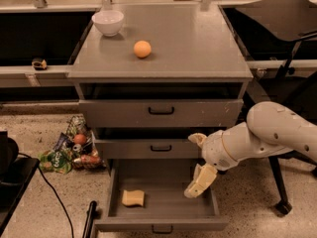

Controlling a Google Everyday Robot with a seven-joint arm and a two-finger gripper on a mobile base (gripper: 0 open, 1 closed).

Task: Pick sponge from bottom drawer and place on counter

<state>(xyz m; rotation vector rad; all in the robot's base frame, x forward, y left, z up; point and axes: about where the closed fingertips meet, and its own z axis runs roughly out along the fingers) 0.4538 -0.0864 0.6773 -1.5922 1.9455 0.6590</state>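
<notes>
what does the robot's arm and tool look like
The arm is a thick, rounded off-white shell with a thin orange ring near the wrist. Its tool, over the open bottom drawer, has two pale yellowish padded fingers. No cables or markings visible.

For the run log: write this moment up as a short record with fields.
sponge: lies in the bottom drawer, front left part, untouched
drawer state: pulled open
counter: holds an orange ball and a white bowl
gripper: open, empty, above the drawer's right part, apart from the sponge
task step: sponge not yet grasped
</notes>
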